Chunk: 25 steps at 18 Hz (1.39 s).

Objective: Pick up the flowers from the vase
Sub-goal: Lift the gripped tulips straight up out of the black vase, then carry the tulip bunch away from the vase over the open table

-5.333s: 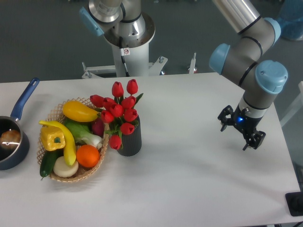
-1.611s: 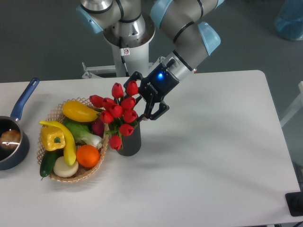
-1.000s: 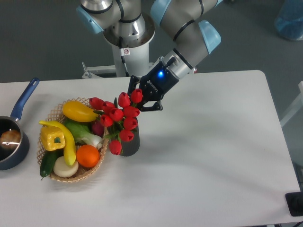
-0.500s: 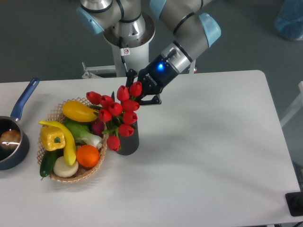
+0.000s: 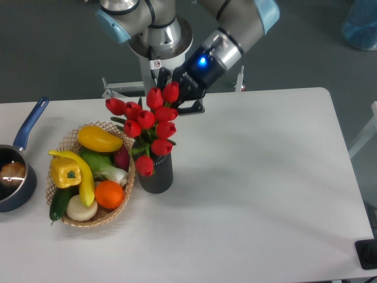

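The flowers (image 5: 149, 127), a bunch of red tulips with green leaves, stand raised above the dark ribbed vase (image 5: 155, 174), their lowest blooms still at its mouth. My gripper (image 5: 177, 101) comes in from the upper right, and is shut on the top of the bunch near the uppermost blooms. The stems are hidden behind the blooms and inside the vase. The vase stands upright on the white table, right of the basket.
A wicker basket (image 5: 116, 211) of produce sits directly left of the vase. A blue-handled saucepan (image 5: 16, 164) is at the table's left edge. The robot base (image 5: 158, 41) stands behind the table.
The gripper came from the right, shut on the tulip tops, and has lifted upward. The bunch has risen with it; the vase stayed put.
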### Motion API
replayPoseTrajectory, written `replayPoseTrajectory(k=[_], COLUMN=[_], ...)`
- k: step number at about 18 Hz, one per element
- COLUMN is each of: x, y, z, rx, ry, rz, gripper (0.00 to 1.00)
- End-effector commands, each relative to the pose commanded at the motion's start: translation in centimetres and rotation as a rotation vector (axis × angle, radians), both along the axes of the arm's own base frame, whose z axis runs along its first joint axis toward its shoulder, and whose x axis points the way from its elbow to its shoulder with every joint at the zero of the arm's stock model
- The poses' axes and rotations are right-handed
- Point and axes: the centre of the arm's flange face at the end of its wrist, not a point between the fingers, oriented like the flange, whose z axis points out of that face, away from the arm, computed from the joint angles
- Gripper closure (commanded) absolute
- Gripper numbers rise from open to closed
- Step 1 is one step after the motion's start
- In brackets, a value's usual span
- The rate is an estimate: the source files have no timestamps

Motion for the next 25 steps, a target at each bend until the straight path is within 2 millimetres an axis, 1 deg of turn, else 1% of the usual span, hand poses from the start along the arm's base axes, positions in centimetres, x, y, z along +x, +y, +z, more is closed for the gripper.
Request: replayPoseTrajectory(k=[2, 4, 5, 7, 9, 13, 17, 19, 22, 23, 25], x=[-0.5, -0.6, -0.6, -1.3, -1.9, -4.1, -6.2, -7.2, -9.5, -10.4, -12.5], y=[-0.6, -0.8, -0.8, -1.2, -1.7, -3.8, -5.5, -6.2, -7.2, -7.2, -6.9], z=[1.6, 2.9, 3.5, 4.4, 5.0, 5.6, 6.4, 6.2, 4.5, 4.0, 2.4], rx=[0.027, 0.051, 0.062, 0.081, 0.098, 0.162, 0.176, 0.173, 0.164, 0.159, 0.121], ry=[-0.011, -0.018, -0.024, -0.038, -0.041, -0.064, -0.051, -0.049, -0.067, -0.066, -0.075], rz=[0.036, 0.054, 0.061, 0.086, 0.104, 0.172, 0.218, 0.238, 0.266, 0.266, 0.266], gripper=[0.9, 0.9, 0.9, 0.89, 0.89, 0.89, 0.89, 0.88, 0.88, 0.88, 0.88])
